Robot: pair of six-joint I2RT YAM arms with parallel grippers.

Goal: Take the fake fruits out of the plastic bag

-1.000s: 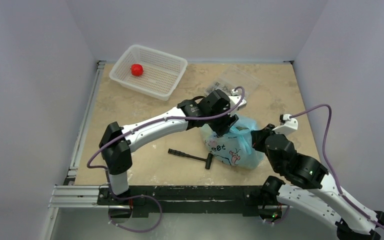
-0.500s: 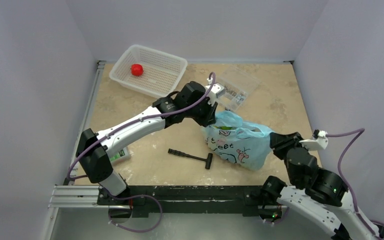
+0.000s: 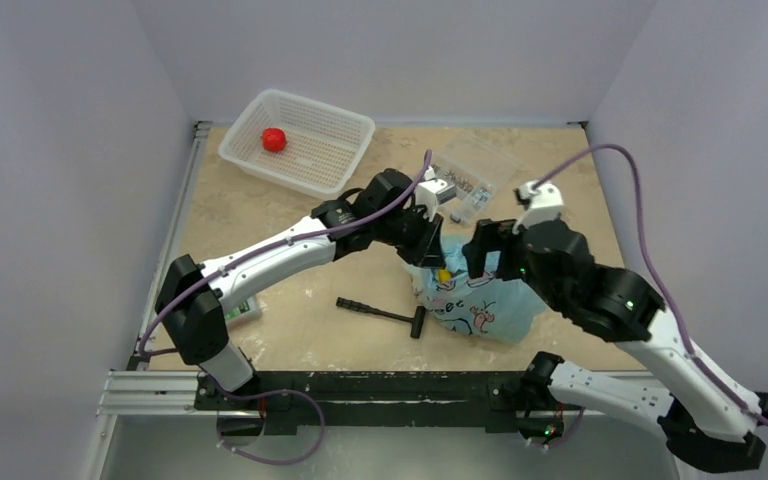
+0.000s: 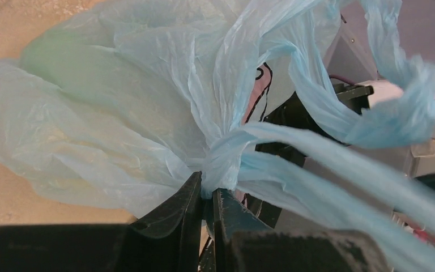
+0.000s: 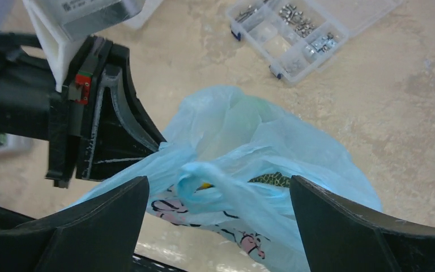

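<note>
The top camera sits above and behind my bases, looking down over the whole table (image 3: 260, 230). My left wrist camera looks along my left gripper (image 4: 207, 190), very close to the plastic bag (image 4: 119, 113). My right wrist camera looks down past my right gripper (image 5: 218, 187) from higher up. All three share the bag; top and right wrist also share the compartment box (image 5: 311, 34).

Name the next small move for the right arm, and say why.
Probably close the open right pincer on the handle of the plastic bag, between its fingers: the left pincer is shut on the bag's bunched edge, holding it.
</note>
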